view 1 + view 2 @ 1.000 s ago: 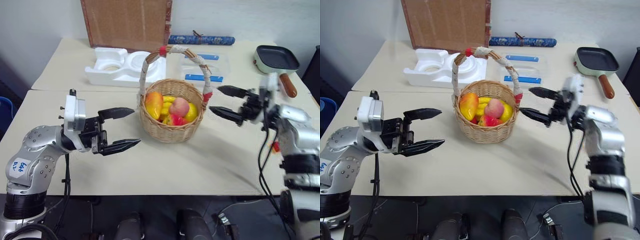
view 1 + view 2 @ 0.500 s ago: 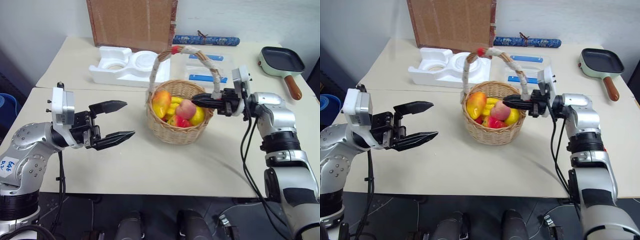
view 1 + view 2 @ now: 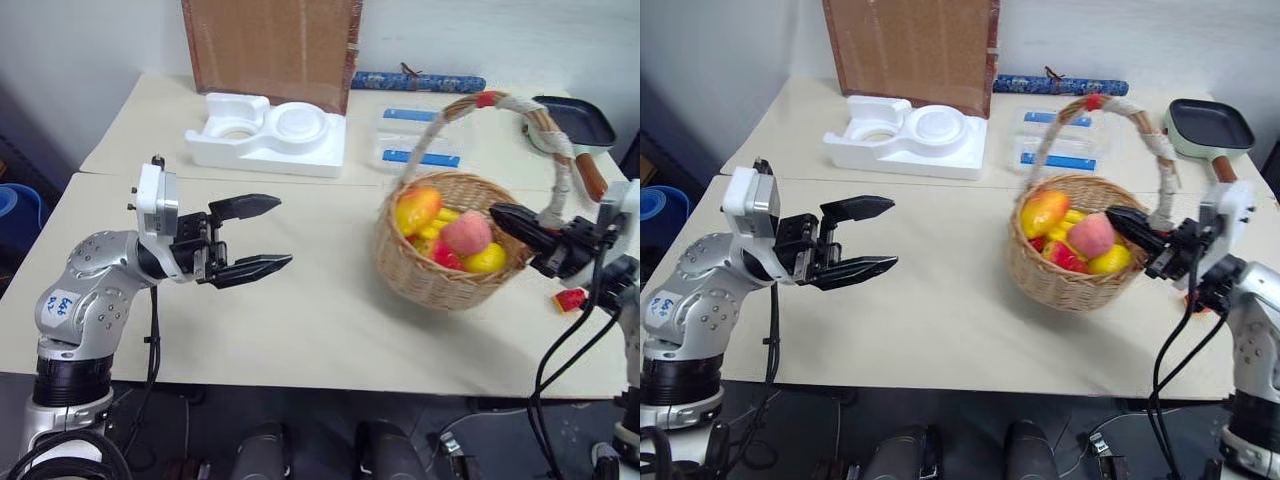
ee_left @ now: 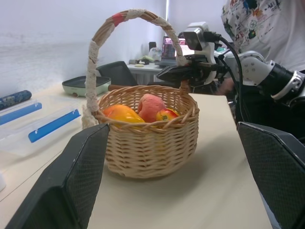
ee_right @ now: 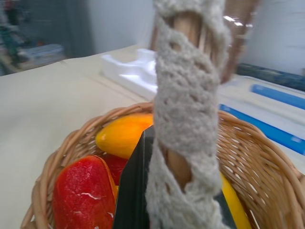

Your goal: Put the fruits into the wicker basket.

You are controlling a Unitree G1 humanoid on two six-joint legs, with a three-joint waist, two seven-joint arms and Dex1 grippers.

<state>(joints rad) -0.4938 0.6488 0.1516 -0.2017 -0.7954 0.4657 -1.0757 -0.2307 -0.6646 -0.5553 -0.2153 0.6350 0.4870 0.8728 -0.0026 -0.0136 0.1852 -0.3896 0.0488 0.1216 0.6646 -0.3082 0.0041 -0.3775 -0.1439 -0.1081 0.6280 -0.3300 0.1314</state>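
Note:
The wicker basket (image 3: 437,275) hangs just above the table, right of its middle, leaning a little, its white-corded handle (image 3: 500,102) arching over it. Inside lie the fruits: a yellow-orange mango (image 3: 418,208), a pink peach (image 3: 465,233) and other yellow and red pieces. My right gripper (image 3: 506,219) is shut on the handle's lower right side; the right wrist view has the handle (image 5: 186,105) between its fingers above the mango (image 5: 124,133). My left gripper (image 3: 280,232) hovers open and empty well to the left of the basket (image 4: 152,143).
A small red brick (image 3: 569,299) lies by the right table edge. At the back are a white foam tray (image 3: 265,135), a clear box with blue strips (image 3: 420,140), a green pan (image 3: 580,120) and a cardboard panel (image 3: 270,50). A person (image 4: 267,28) stands beyond the table.
My right gripper shut on the basket's handle and lifted the basket and carried it to the right over the table. The left gripper stayed open and almost still.

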